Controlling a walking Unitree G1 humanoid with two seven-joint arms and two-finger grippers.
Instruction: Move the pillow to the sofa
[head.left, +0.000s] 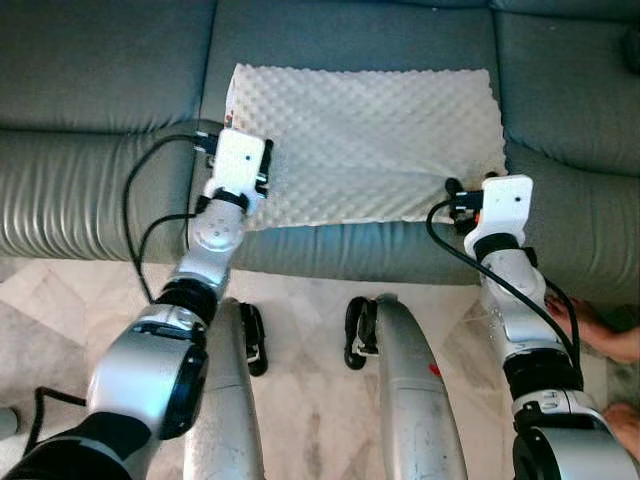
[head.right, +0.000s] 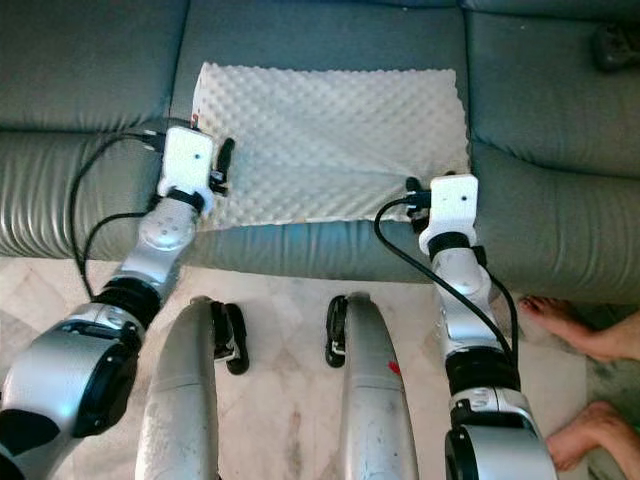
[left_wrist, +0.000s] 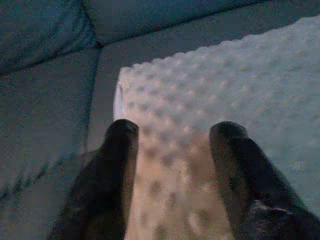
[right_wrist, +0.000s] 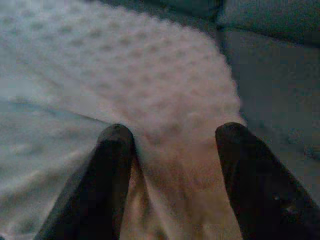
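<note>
White dimpled pillow (head.left: 365, 145) lying flat on the seat of the grey sofa (head.left: 90, 170), its front edge at the seat's front edge. Left end effector (left_wrist: 172, 150) at the pillow's left front corner, fingers (left_wrist: 117, 165) spread apart over the dimpled surface, gripping nothing. Right end effector (right_wrist: 172, 150) at the pillow's right front corner, likewise spread and released; contact with the fabric hard to judge in the dim wrist views. Pale marble floor (head.left: 300, 330) in front of the sofa. Bare feet of a person (head.right: 570, 325) on the floor, right of the pillow, near the sofa's front.
</note>
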